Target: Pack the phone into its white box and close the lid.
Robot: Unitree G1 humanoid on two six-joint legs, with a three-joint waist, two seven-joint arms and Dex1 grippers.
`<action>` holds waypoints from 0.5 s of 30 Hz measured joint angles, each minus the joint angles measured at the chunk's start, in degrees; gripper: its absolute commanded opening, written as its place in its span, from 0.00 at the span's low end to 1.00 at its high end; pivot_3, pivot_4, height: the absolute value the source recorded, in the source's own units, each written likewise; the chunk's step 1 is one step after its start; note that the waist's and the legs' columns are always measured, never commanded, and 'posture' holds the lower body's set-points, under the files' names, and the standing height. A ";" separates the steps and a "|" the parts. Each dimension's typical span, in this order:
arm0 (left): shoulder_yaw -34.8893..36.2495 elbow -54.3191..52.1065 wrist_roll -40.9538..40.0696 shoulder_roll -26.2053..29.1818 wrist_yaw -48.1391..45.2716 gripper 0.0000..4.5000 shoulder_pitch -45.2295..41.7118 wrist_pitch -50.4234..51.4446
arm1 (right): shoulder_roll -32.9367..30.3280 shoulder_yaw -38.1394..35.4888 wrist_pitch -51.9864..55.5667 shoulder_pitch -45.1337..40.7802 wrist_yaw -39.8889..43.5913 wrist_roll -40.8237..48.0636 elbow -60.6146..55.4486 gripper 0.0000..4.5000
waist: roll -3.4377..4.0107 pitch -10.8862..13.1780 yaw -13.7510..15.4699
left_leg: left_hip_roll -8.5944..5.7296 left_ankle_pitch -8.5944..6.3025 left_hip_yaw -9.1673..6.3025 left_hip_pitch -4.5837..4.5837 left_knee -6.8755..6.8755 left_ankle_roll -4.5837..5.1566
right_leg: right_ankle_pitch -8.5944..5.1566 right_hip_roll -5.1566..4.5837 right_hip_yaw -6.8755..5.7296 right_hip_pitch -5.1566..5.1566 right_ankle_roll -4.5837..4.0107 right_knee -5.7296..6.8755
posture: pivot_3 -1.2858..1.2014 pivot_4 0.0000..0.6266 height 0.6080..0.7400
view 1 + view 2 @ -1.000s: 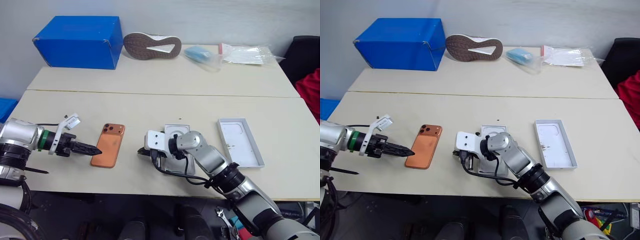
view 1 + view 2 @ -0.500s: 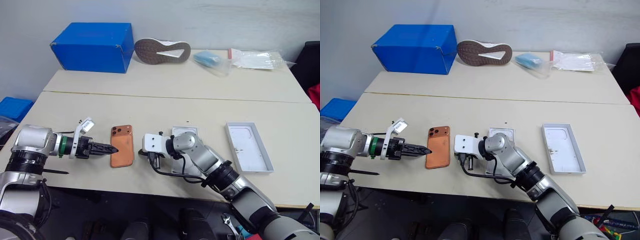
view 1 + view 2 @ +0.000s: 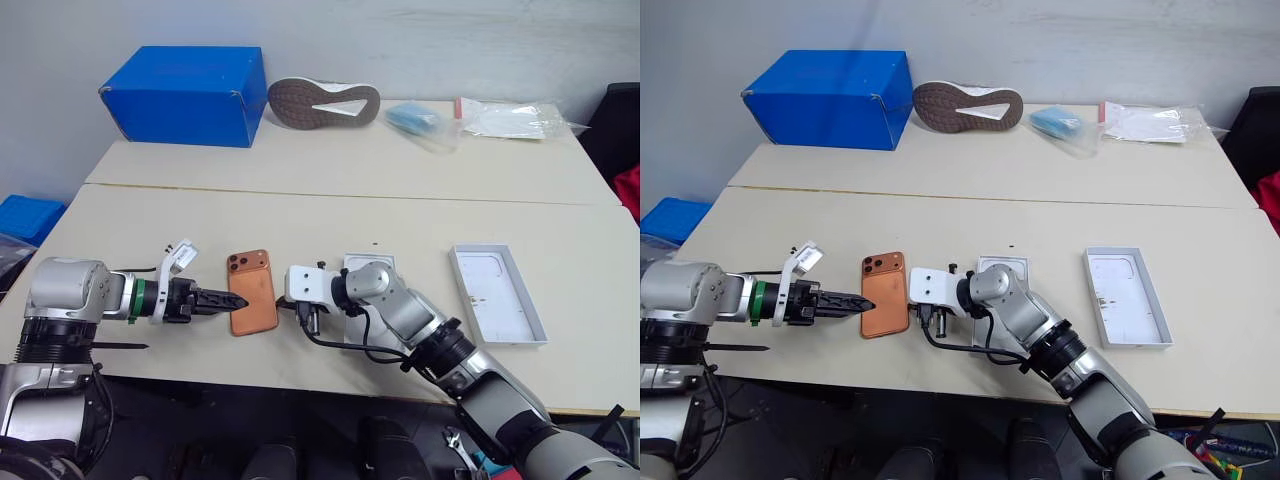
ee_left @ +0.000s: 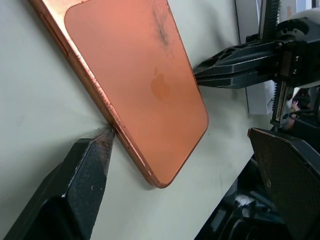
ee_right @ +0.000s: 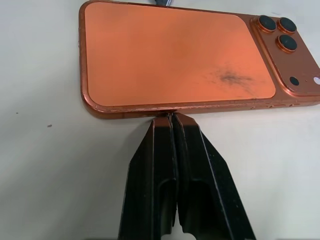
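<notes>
The phone (image 3: 253,305) lies flat on the desk (image 3: 330,215), pinched between the left gripper (image 3: 228,300), jaws apart, and the right gripper (image 5: 171,119), jaws together. It could apparently slip or pivot if pushed unevenly.

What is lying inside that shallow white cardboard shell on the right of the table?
Nothing lies inside the shallow white cardboard shell; its plain white floor shows a faint phone outline. Whatever is on its underside is hidden against the beige table.

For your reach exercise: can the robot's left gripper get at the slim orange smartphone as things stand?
Probably yes. The open left gripper already has one finger at the slim orange smartphone's edge; bare table lies around, and the shut right gripper braces the opposite edge.
</notes>
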 measured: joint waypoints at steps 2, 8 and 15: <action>0.85 -1.00 -1.71 -0.27 1.99 1.00 0.71 0.55 | 0.05 -0.24 -0.07 0.00 0.00 -0.04 0.21 0.01 | 0.02 -0.01 -0.01 | 0.00 0.00 0.00 0.04 -0.08 0.00 | 0.00 -0.01 0.01 0.00 0.00 0.00 | 0.52 0.24 1.00; 6.50 -1.76 -7.53 -3.21 6.68 1.00 4.60 0.59 | 0.06 -1.72 -0.05 -0.03 0.08 -0.59 1.20 0.01 | 0.18 -0.22 0.25 | -0.04 0.00 -0.02 0.08 -0.12 0.00 | 0.00 -0.05 0.01 0.06 0.00 -0.05 | 0.52 0.24 1.00; 13.15 3.80 -11.70 -6.83 9.03 1.00 5.77 1.41 | -0.03 -3.28 0.02 -0.03 0.85 -1.35 1.64 0.01 | 0.19 -0.25 0.44 | -0.10 0.03 -0.33 0.09 -0.12 0.03 | 0.00 -0.02 -0.02 0.32 0.00 -0.51 | 0.52 0.24 1.00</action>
